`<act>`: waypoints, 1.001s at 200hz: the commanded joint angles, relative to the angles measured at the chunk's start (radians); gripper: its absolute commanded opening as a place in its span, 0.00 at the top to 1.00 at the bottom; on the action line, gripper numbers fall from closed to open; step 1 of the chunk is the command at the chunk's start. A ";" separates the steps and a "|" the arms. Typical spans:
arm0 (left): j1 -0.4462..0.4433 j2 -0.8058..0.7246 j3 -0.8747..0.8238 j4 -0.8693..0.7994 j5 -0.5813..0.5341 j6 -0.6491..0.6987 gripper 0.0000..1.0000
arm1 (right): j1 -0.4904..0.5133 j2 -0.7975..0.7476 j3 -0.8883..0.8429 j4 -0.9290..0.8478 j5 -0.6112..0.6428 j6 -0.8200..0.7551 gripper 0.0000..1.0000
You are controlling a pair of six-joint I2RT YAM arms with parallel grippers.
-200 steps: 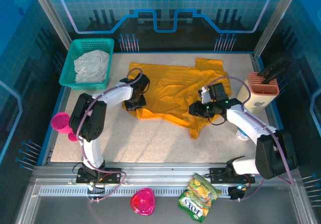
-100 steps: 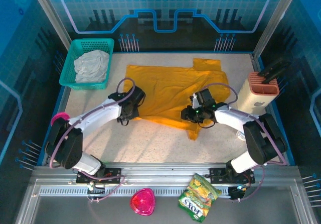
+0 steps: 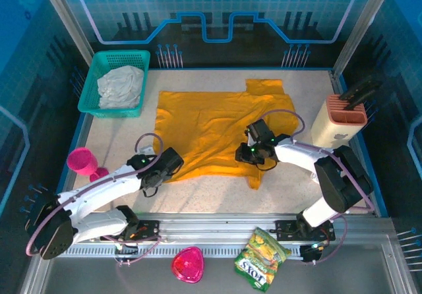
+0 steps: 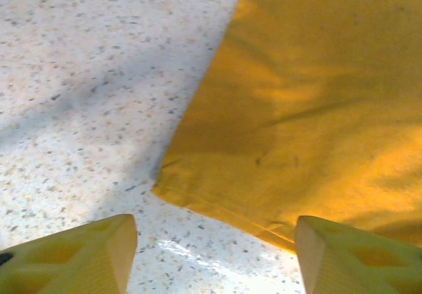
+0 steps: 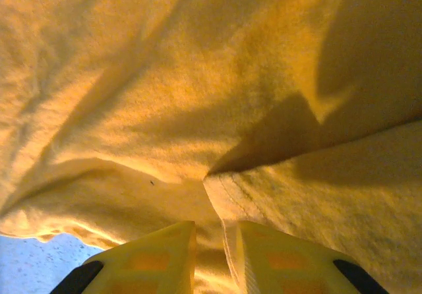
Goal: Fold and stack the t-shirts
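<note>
A mustard-orange t-shirt (image 3: pixel 211 126) lies spread on the speckled table, one sleeve at the back right and a narrow flap trailing toward the front right. My left gripper (image 3: pixel 173 164) stands open just off the shirt's near left corner (image 4: pixel 198 195), its fingers (image 4: pixel 72 258) over bare table with nothing between them. My right gripper (image 3: pixel 249 153) is partly open over a hemmed fold of the t-shirt (image 5: pixel 227 202) near its front right edge, nothing pinched between the yellow fingers (image 5: pixel 151 261).
A teal basket (image 3: pixel 113 83) holding a white cloth (image 3: pixel 120 86) sits at the back left. A pink goblet (image 3: pixel 82 162) stands at the left edge. A tan knife block (image 3: pixel 339 119) is at the right. A snack bag (image 3: pixel 260 258) and pink bowl (image 3: pixel 187 265) lie on the front rail.
The left arm has swung back toward the near left, letting go of the shirt's corner. The shirt now lies flatter and wider. The right gripper shifted slightly left, partly open over the cloth.
</note>
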 commanded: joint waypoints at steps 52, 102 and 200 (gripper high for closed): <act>0.058 0.235 0.204 0.108 -0.081 0.166 0.25 | 0.142 0.038 0.146 -0.270 0.304 -0.063 0.75; 0.206 0.485 0.379 0.287 0.052 0.362 0.27 | 0.198 0.170 0.260 -0.343 0.406 -0.082 0.75; 0.262 1.000 0.807 0.249 0.148 0.510 0.33 | 0.238 0.276 0.348 -0.396 0.482 -0.059 0.87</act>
